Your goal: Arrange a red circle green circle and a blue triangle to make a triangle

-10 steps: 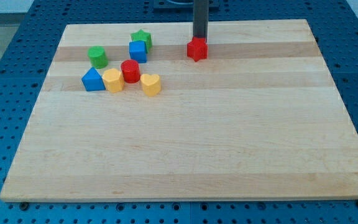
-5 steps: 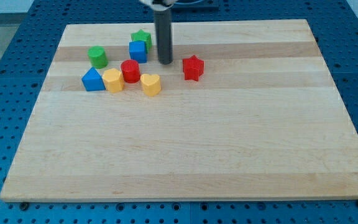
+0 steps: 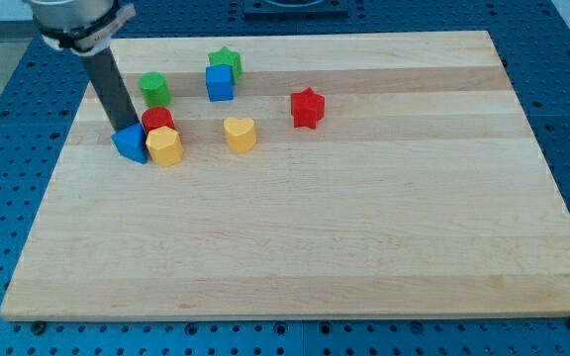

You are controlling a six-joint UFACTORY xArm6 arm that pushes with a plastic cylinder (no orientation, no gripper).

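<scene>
My tip is at the view's upper left, touching the top of the blue triangle. The red circle sits just right of the tip, pressed between the blue triangle and a yellow block. The green circle stands apart, above the red circle. The rod leans up to the view's left and hides part of the blue triangle's back.
A blue cube with a green star behind it sits near the board's top. A yellow heart lies right of the cluster. A red star is further right. The wooden board lies on a blue pegboard.
My tip swept from beside the blue cube to the view's left, onto the blue triangle. The red circle, the yellow block and the blue triangle shifted left and bunched together.
</scene>
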